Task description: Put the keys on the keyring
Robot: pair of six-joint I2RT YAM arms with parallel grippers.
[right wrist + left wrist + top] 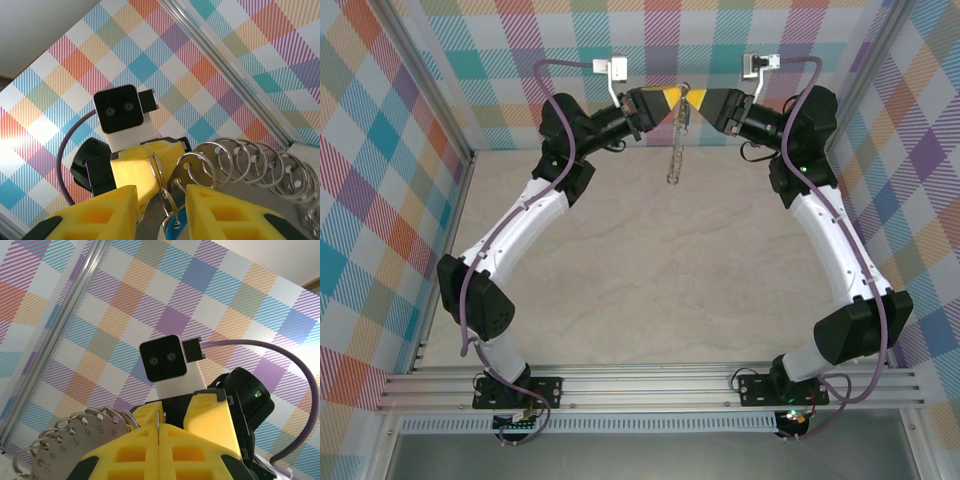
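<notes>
High over the back of the table my two grippers meet tip to tip. My left gripper (674, 103) (159, 432) is shut on one thin wire loop of the keyring (676, 150) (159, 170), a grey metal strip with a row of rings that hangs down from it. In the left wrist view the strip (60, 440) shows at the lower left. My right gripper (692, 100) (161, 194) faces it, jaws apart. The key's blue head (176, 225) and a small ring lie between the jaws, close to the right-hand finger. The key's blade is hidden.
Plaid walls enclose the cell on three sides, with aluminium posts (455, 130) at the back corners. The beige tabletop (660, 280) lies far below both grippers. The arm bases (520, 385) sit on the rail at the near edge.
</notes>
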